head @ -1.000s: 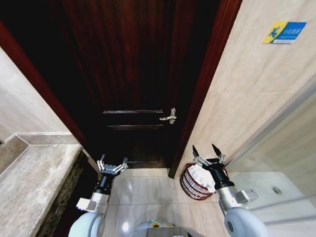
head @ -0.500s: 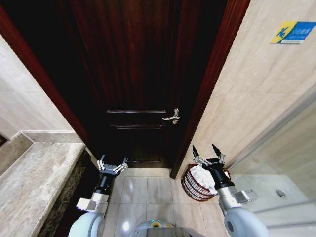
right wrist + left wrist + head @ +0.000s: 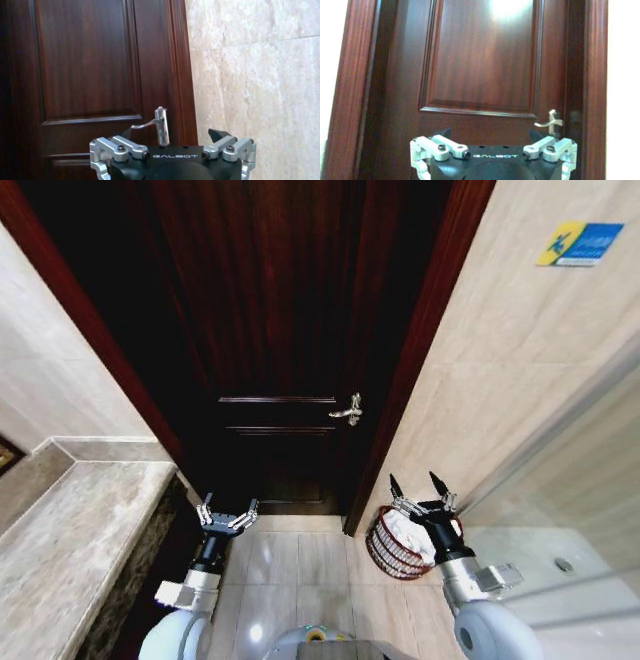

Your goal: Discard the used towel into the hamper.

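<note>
Towel (image 3: 408,532) already sitting in hamper (image 3: 385,555) — white, crumpled, piled above rim, on floor by tiled wall (image 3: 520,380), just right of door frame. Looks soft and light; if regrasp needed, pinch a raised fold on top, not the open wire weave. Right gripper (image 3: 420,490) held above hamper, jaws spread wide, nothing held. Left gripper (image 3: 228,515) raised in front of dark wooden door (image 3: 270,330), also wide open, empty. Door handle (image 3: 347,411) and stone counter (image 3: 70,550) nearby — neither blocking
</note>
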